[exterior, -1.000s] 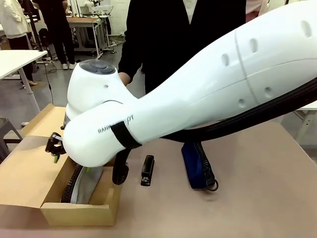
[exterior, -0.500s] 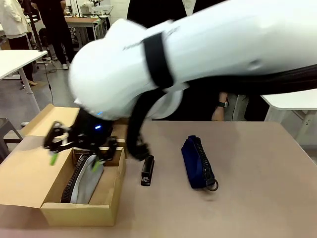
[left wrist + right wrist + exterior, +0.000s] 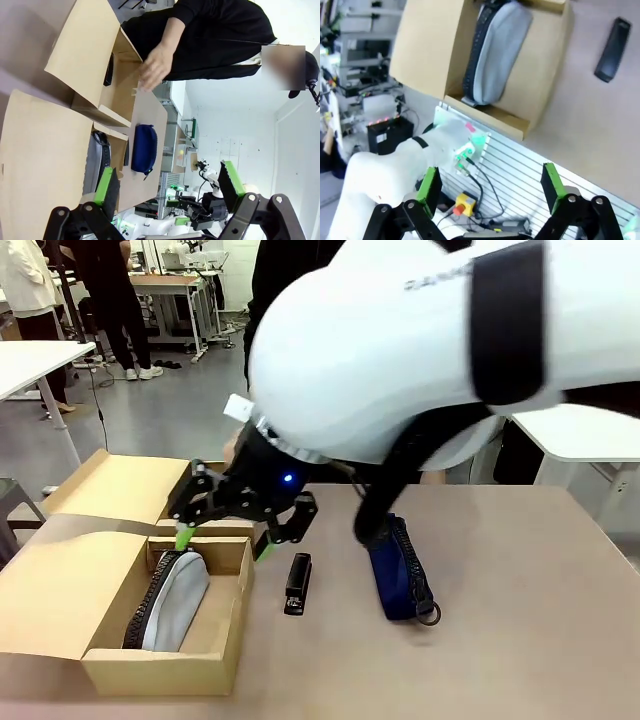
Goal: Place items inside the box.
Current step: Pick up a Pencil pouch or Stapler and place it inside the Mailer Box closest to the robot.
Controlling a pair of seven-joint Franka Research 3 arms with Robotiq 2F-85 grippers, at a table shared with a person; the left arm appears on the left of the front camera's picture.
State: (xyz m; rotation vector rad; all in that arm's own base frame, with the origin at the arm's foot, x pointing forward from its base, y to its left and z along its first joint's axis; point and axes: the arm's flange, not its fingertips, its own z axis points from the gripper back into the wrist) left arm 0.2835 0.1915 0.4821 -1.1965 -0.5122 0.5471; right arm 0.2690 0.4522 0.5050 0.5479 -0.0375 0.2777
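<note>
Box [image 3: 160, 670] sits at the left end of the table [image 3: 520, 640], lids opened out flat. Near compartment holds the grey zip pouch [image 3: 178, 598], lying lengthwise with its zipper along the left edge. In the left wrist view the far compartment has a small dark item [image 3: 108, 70] against its wall, can't tell what. The person's hand [image 3: 156, 64] is spread near that compartment's far edge. Right gripper [image 3: 224, 543] hangs over the box's right wall, beside the grey pouch, fingers wide apart with nothing between them. Right arm [image 3: 420, 350] reaches across from picture right, wrist tipped down. Black stapler [image 3: 297, 583] lies on the table just beside the box, not touching it. Navy zip pouch [image 3: 402, 585] lies further right on the table, zipper up. Left gripper [image 3: 168, 179] has its fingers spread too, empty, looking across the box.
</note>
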